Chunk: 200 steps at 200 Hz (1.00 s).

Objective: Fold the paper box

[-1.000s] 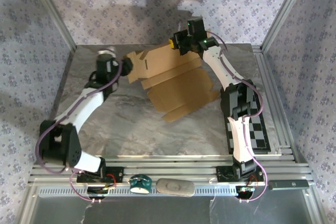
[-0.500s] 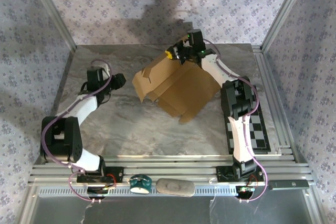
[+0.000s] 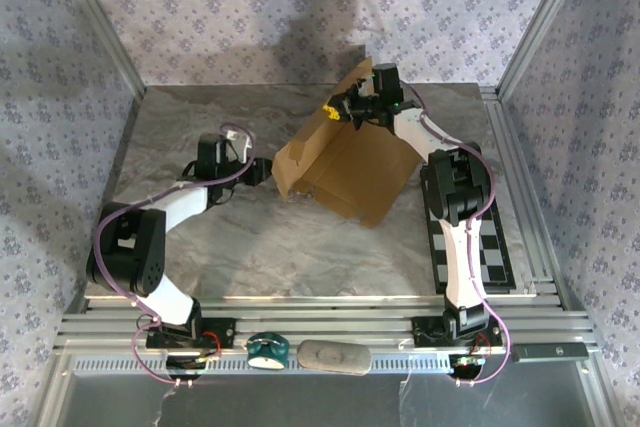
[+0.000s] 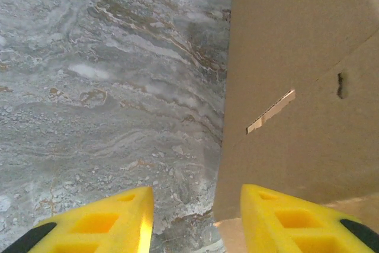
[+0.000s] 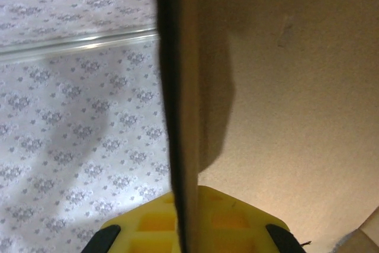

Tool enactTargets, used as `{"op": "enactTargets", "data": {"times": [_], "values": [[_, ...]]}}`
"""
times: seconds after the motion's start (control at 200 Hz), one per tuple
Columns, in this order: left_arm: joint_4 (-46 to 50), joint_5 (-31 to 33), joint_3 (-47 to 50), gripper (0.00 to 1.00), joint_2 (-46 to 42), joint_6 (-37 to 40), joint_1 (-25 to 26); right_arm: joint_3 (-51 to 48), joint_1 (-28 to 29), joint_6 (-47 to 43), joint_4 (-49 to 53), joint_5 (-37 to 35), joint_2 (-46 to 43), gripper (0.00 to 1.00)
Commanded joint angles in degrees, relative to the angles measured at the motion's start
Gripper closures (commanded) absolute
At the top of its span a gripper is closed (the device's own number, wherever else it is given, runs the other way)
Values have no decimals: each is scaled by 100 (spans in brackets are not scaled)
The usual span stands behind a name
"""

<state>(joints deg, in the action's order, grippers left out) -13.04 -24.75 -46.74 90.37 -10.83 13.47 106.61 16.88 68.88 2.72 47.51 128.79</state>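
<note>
paper box (image 3: 350,162) is centre-far on the marble-look table (image 3: 250,247). Plain tan card, one panel tipped up steeply. right gripper (image 3: 342,109) is clamped on that panel's top edge; its wrist view has the card edge pinched between the yellow pads. left gripper (image 3: 263,169) sits low at the box's left corner, jaws apart, card corner in the gap but not pinched. checkered board (image 3: 492,247) lies flat under the right arm, right of the box. teal gadget (image 3: 267,349) and grey oval pad (image 3: 335,356) sit on the near rail.
</note>
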Motion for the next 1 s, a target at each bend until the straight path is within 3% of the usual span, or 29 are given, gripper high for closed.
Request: {"op": "enactTargets", "data": {"times": [0.0, 0.715, 0.994], "values": [[187, 56, 29, 57, -221, 405, 121, -122, -68, -361, -114, 335, 118, 100], [127, 166, -92, 51, -212, 873, 1019, -114, -235, -334, -76, 485, 232, 100], [-88, 303, -304, 47, 78, 817, 1091, 62, -179, -224, -97, 523, 293, 100]]}}
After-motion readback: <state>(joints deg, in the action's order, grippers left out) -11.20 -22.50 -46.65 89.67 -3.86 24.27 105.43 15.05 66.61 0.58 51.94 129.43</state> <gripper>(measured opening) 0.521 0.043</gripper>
